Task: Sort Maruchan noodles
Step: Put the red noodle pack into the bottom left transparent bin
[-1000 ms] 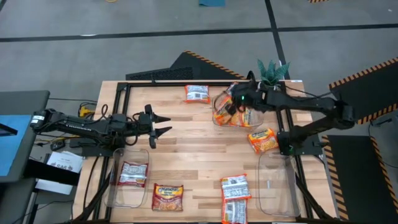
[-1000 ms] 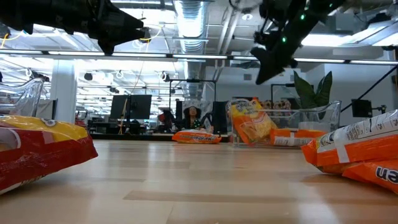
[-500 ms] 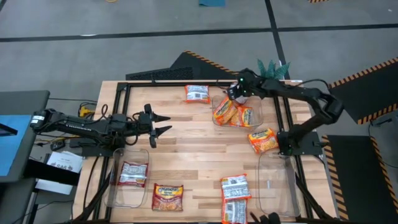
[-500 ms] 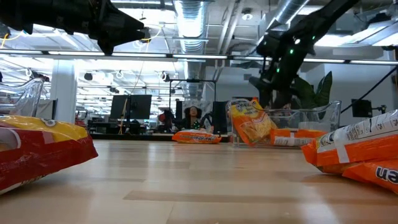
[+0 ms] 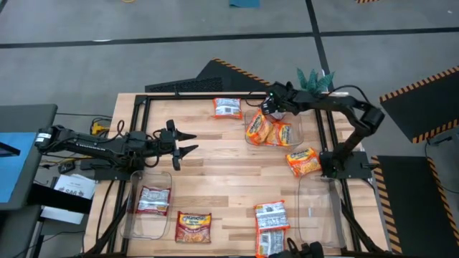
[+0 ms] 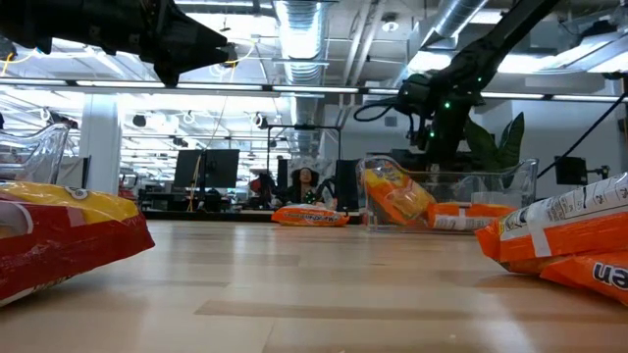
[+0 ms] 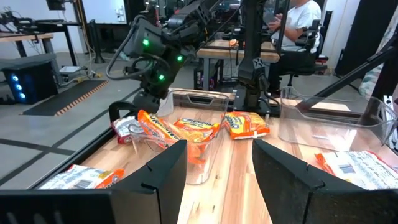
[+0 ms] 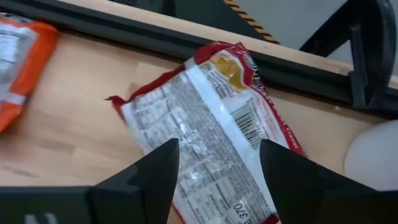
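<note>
High view: finds the right pincer (image 5: 267,106) over the far-left corner of the far bin (image 5: 300,127), close to the potted plant (image 5: 314,80). Stands wide and holds nothing. Hangs directly above a red-edged packet (image 8: 205,130) lying flat, printed back up, near the black rail (image 8: 124,31); cannot tell whether inside the bin wall or just outside it. Shows orange packets (image 5: 259,129) propped on edge inside that same bin.

Farther out, leaves one loose packet (image 5: 227,107) by the far rail, another orange one (image 5: 303,160) just beside the bin's near end, a stacked pair (image 5: 271,215) at the near edge, a dark red packet (image 5: 193,226) beside them, and one silver packet (image 5: 153,201) in the left near bin. Keeps the left pincer (image 5: 188,141) parked wide and empty over bare worktop, well apart from everything.

Probably handles light, crinkly and slick, with a brittle block inside: better to pinch across the short width at a flat middle, gently, than to grab a sealed end that folds. Offers open wood in the centre for travel; calls for care near the clear bin rims, the frame rails and the plant.
</note>
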